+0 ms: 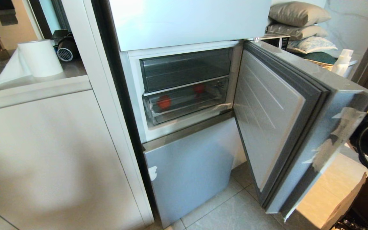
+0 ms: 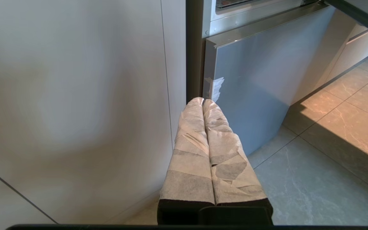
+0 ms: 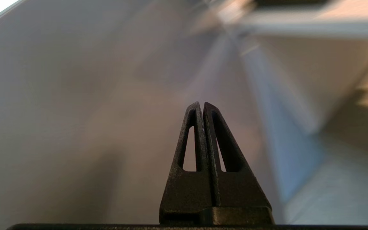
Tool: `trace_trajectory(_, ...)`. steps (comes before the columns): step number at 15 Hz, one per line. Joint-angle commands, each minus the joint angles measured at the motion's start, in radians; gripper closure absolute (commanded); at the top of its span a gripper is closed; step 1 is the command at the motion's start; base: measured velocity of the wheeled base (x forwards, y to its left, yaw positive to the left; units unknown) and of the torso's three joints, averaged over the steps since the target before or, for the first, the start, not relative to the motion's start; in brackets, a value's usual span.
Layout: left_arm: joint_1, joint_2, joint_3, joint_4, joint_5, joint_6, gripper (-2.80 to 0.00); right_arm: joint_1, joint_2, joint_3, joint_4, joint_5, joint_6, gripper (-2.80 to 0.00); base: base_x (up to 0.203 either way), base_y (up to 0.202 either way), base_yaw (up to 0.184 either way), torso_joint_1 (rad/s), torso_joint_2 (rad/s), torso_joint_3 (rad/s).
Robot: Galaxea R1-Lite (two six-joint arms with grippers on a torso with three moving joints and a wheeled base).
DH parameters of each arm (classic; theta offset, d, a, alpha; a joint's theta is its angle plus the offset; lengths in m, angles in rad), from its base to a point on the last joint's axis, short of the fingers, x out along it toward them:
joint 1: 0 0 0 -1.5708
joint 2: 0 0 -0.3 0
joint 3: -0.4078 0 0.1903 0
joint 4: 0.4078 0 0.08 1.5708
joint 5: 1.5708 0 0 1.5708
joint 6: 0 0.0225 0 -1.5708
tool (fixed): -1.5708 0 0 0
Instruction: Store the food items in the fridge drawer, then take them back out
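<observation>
Both claws sit pressed together, left claw [image 2: 203, 101] and right claw [image 3: 202, 103] empty; I see two red fruits [image 1: 164, 102] inside the fridge drawer [image 1: 184, 110].

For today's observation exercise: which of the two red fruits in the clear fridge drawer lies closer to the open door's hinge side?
The smaller-looking fruit, further back and right in the drawer; the other fruit sits front-left.

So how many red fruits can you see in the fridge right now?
2. One red fruit sits at the left of the clear fridge drawer; the other fruit is further back, right of centre. More could be hidden behind the drawer's front.
</observation>
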Motion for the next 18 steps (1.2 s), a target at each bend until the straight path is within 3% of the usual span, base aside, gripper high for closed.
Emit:
trace_trajectory(1, 0.001, 0.000, 0.002, 0.000, 0.000, 0.000, 0.00, 0.060, 0.076, -0.049, -0.008, 0.093, 0.005, 0.00, 0.000, 0.000, 0.000, 0.000, 0.00, 0.000)
trace_trajectory(4, 0.001, 0.000, 0.002, 0.000, 0.000, 0.000, 0.00, 0.108, 0.250, -0.187, -0.031, 0.241, 0.006, 0.00, 0.000, 0.000, 0.000, 0.000, 0.00, 0.000)
trace_trajectory(8, 0.001, 0.000, 0.002, 0.000, 0.000, 0.000, 0.00, 0.202, 0.640, -0.587, -0.053, 0.285, 0.000, 0.00, 0.000, 0.000, 0.000, 0.000, 0.00, 0.000)
trace_trajectory(11, 0.001, 0.000, 0.002, 0.000, 0.000, 0.000, 0.00, 0.300, 0.777, -0.794, -0.058, 0.295, 0.008, 0.00, 0.000, 0.000, 0.000, 0.000, 0.00, 0.000)
trace_trajectory(14, 0.001, 0.000, 0.002, 0.000, 0.000, 0.000, 0.00, 0.333, 0.649, -0.679, -0.067, 0.292, 0.010, 0.00, 0.000, 0.000, 0.000, 0.000, 0.00, 0.000)
trace_trajectory(18, 0.001, 0.000, 0.002, 0.000, 0.000, 0.000, 0.00, 0.349, 0.139, -0.286, -0.083, 0.253, -0.052, 0.00, 0.000, 0.000, 0.000, 0.000, 0.00, 0.000)
